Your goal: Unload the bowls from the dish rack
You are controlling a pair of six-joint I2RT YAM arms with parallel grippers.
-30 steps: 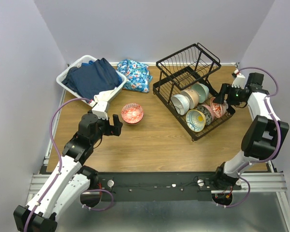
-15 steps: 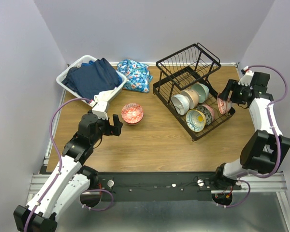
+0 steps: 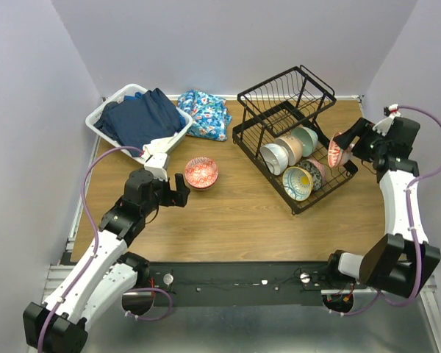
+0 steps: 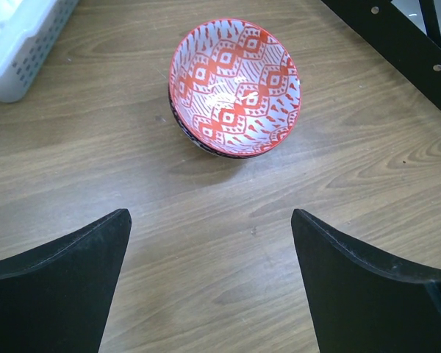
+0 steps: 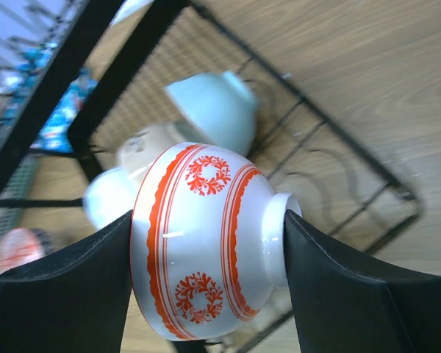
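Right fingers [image 5: 59,294] grip a red-banded bowl [image 5: 206,243] over the bowl-filled dish rack [image 3: 285,94]; left fingers [image 4: 59,279] wide.

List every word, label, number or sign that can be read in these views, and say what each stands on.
No readable text in any view.
White bowl with red-orange floral bands: ornament only, no letters.
Red-and-white diamond-patterned bowl: pattern only.
Blue floral cloth: print only, no words.
Black wire dish rack: no label or brand visible.
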